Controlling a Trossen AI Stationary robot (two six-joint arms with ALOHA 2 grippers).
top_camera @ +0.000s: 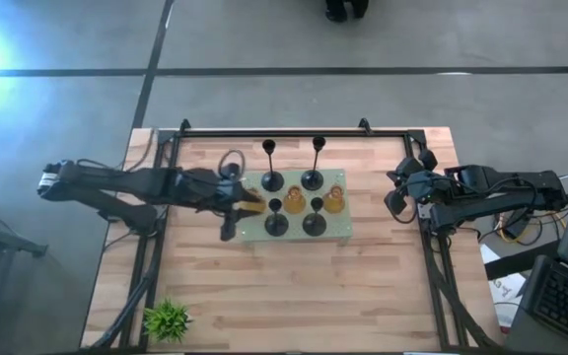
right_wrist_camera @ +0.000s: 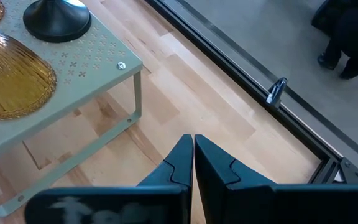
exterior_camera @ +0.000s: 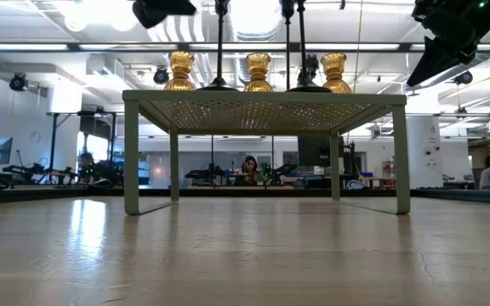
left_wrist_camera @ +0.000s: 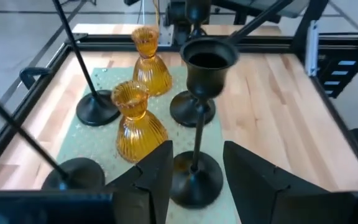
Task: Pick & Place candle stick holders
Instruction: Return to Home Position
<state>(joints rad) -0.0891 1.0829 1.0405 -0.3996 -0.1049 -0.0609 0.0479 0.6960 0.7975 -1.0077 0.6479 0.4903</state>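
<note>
Now, all seven candle stick holders [top_camera: 295, 205] are up on the pale green shelf [top_camera: 295, 234] at the centre of the table [top_camera: 264, 296]: four black holders [top_camera: 313, 178], three amber glass holders [top_camera: 333, 201]. Left gripper [left_wrist_camera: 197, 146] hangs at the shelf's nine o'clock edge, fingers spread, one black stem [left_wrist_camera: 199, 124] just beyond them, clear of both. Right gripper [right_wrist_camera: 192, 140] waits out at three o'clock, well off the shelf, fingers pressed together.
</note>
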